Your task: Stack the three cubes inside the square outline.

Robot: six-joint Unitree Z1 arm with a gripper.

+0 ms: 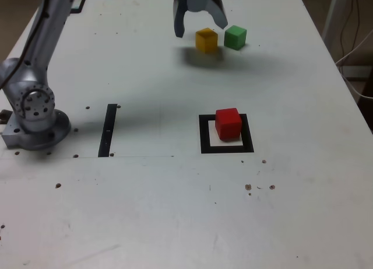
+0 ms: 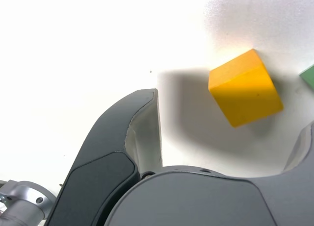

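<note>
A white table (image 1: pixel 303 164) holds a red cube (image 1: pixel 228 123) inside the black square outline (image 1: pixel 226 146), seemingly the stack's base. The gripper (image 1: pixel 200 25), jaws wide apart and empty, hangs above the yellow cube (image 1: pixel 206 39), likely to grasp it; the green cube (image 1: pixel 235 37) sits just beside it.

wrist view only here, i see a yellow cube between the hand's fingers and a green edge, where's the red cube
Observer: The red cube sits inside the square outline, toward the exterior view's right part of it.
Operator: anything stacked on it
Observer: No, its top is bare; the yellow cube and green cube rest on the table side by side, apart from each other.
Operator: is the hand down on the yellow yet
Observer: The hand is open above the yellow cube, fingers either side, not gripping it.
</note>
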